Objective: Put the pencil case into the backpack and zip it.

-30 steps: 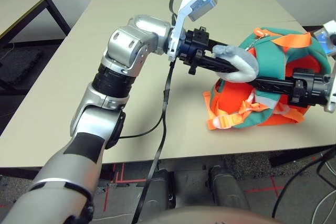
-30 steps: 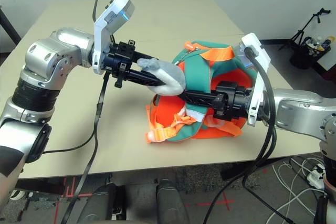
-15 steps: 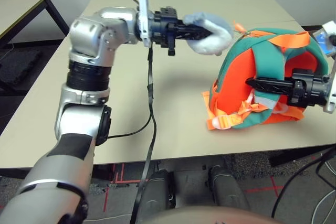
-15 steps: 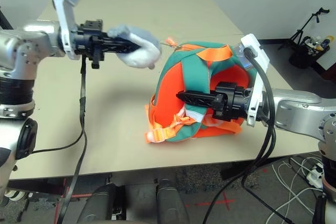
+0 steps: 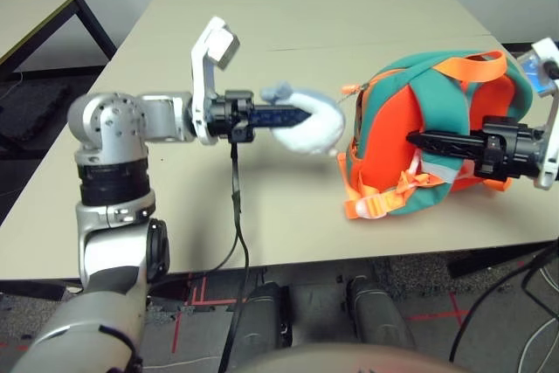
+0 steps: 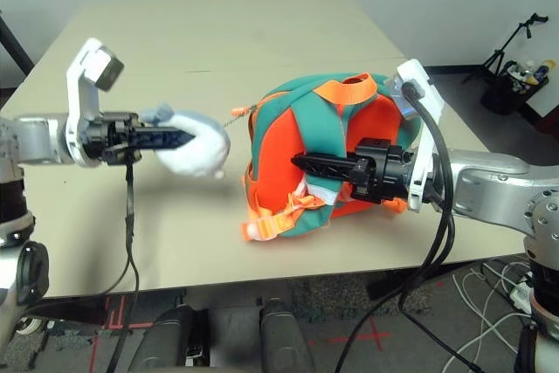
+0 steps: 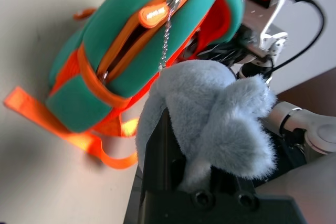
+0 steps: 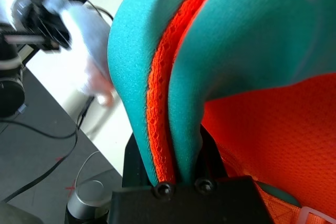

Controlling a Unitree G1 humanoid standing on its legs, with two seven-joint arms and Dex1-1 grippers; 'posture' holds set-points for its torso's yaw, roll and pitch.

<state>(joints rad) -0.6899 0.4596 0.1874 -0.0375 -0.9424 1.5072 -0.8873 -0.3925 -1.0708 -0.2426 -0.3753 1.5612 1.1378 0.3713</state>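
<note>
While left claw (image 5: 301, 116) pinches plush (image 5: 313, 124), backpack (image 5: 410, 120) stands.

Beige table (image 5: 288, 15), dark carpet (image 5: 35, 98), red floor tape (image 5: 188, 290)

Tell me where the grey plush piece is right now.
In the left eye view the grey plush piece hangs over the table, clamped in the left pincer, just left of the backpack and joined to its zipper by a small chain.
</note>
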